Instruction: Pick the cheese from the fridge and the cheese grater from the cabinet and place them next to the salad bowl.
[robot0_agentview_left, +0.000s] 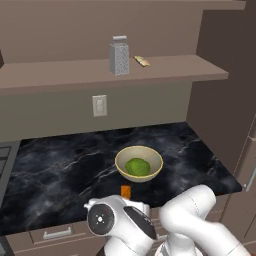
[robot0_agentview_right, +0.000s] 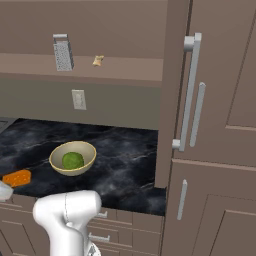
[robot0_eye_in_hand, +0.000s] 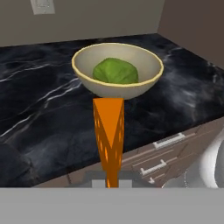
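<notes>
Holding cheese (robot0_eye_in_hand: 109, 131) | fingers clamped | aimed at salad bowl (robot0_eye_in_hand: 151, 78)

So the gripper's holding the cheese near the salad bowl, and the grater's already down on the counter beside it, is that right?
Not quite. The gripper does hold the cheese near the salad bowl, but the cheese grater is not on the counter. It stands upright on the cabinet shelf, as the left base view shows.

Glossy black marble counter (robot0_agentview_left: 75, 170), matt brown wooden cabinet (robot0_agentview_left: 150, 70) (shelf board included), grey metal cheese grater (robot0_agentview_left: 119, 59).
</notes>
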